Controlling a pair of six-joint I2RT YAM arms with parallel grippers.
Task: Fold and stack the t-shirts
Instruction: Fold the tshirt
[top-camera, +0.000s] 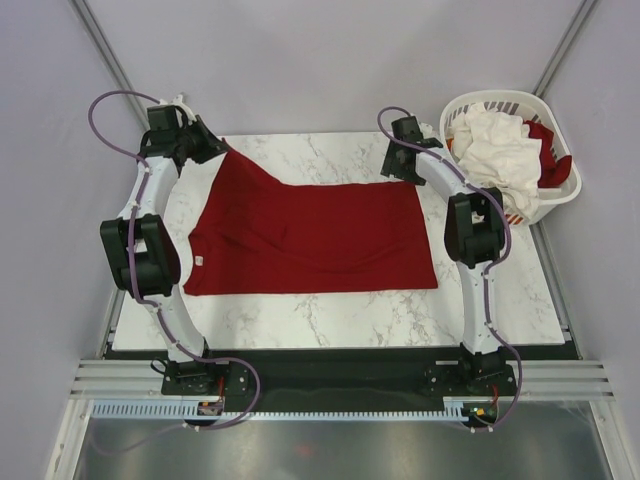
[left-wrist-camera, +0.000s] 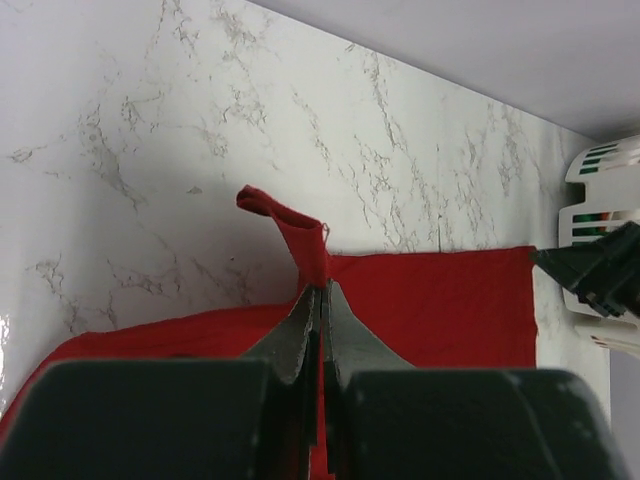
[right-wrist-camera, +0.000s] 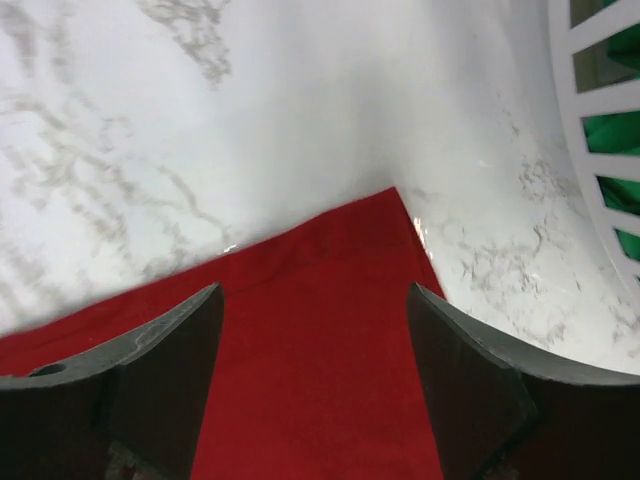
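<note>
Left gripper: clenched on a pinch of the red t-shirt at its far left corner. The wrist view shows the jaws pressed together with cloth between them and a small flap of fabric standing up past the fingertips. From above, that corner is drawn up into a point toward the gripper.

Right gripper: released, jaws wide apart, holding nothing. It sits over the far right corner of the same shirt, one finger to each side of the red cloth. Whether the fingers touch the fabric cannot be told.

Red t-shirt: spread flat on the marble table, between the two arms, collar toward the left arm, near edge lying straight.

Basket: stands at the far right corner, on the table top. It holds crumpled white t-shirts, with a bit of red cloth showing at its right side.
</note>
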